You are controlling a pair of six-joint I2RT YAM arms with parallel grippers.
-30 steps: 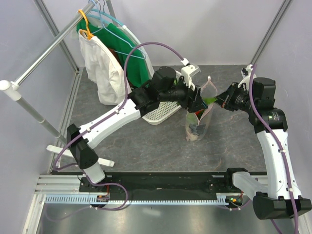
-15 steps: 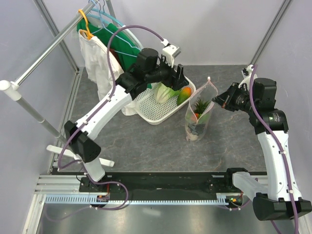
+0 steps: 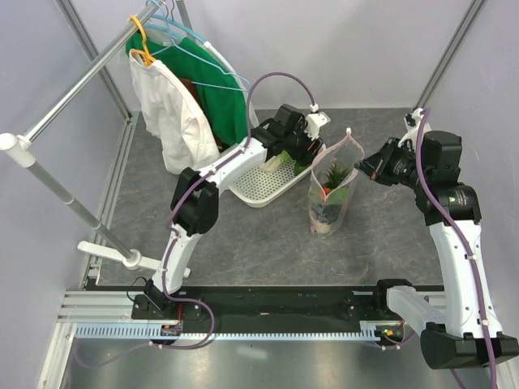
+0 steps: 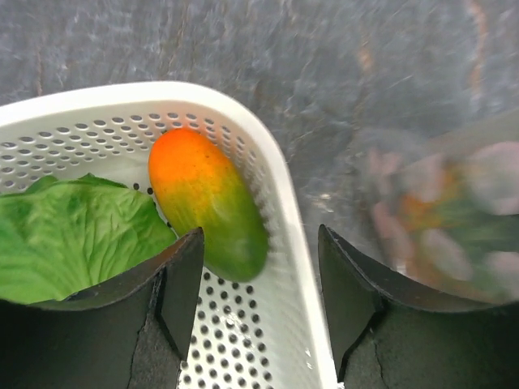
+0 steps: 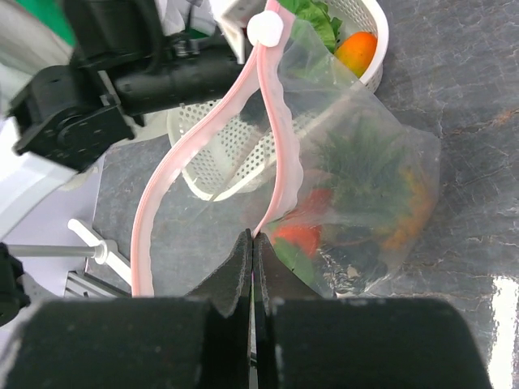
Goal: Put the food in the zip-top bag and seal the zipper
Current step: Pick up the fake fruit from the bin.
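The zip-top bag point(image 3: 331, 203) stands upright and open on the table, its pink zipper point(image 3: 331, 151) spread wide. Inside it are a green leafy piece point(image 3: 334, 174), a red piece point(image 3: 326, 192) and dark pieces lower down. My right gripper point(image 3: 366, 168) is shut on the zipper strip point(image 5: 170, 170) and holds that side up; its jaws point(image 5: 254, 237) pinch the pink edge. My left gripper point(image 3: 298, 156) is open and empty, low over the white lattice basket point(image 3: 263, 193). An orange-green fruit point(image 4: 207, 203) and a green leaf point(image 4: 73, 243) lie in the basket point(image 4: 276, 186), just ahead of its fingers.
A clothes rail point(image 3: 81, 81) with a white garment point(image 3: 174, 121) and a green garment point(image 3: 219, 89) on hangers stands at the back left, close behind the basket. The bag stands just right of the basket's rim.
My left gripper has left the bag's mouth, swung left over the basket and come down close above the orange-green fruit. The right gripper still holds the zipper in place.
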